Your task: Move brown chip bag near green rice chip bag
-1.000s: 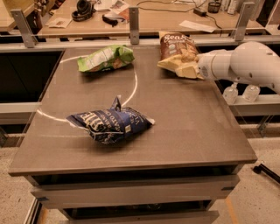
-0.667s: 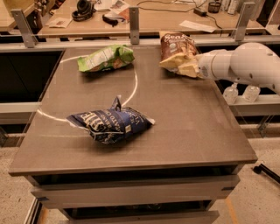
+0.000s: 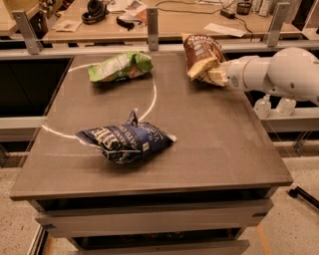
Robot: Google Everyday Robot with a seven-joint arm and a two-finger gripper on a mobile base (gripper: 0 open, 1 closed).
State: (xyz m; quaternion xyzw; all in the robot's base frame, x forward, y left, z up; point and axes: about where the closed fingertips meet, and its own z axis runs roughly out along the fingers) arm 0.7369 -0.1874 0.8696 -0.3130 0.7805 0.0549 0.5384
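Since the last frame I see the brown chip bag (image 3: 198, 50) has shifted a little to the right and stands more upright, its dark top tipped up toward the rear rail, and the gripper (image 3: 213, 74) has moved right with it. The gripper sits at the table's (image 3: 224, 149) far right corner, reaching in from the right on the end of the white arm (image 3: 279, 72), and its fingers are pinched on the pale lower half of the brown chip bag. Whether the bag's bottom edge touches the tabletop I cannot tell from here. The green rice chip bag (image 3: 119, 67) lies flat at the far left of the table, well apart from the brown one, with bare surface between them. A thin white arc (image 3: 153, 94) painted on the tabletop curves through that gap and down toward the left edge. Nearer to me, left of centre, the dark blue bag (image 3: 124, 142) lies crumpled on its side, just beside the lower end of the arc. Behind the rail I see a wooden desk (image 3: 174, 22) with headphones (image 3: 94, 10) on it.
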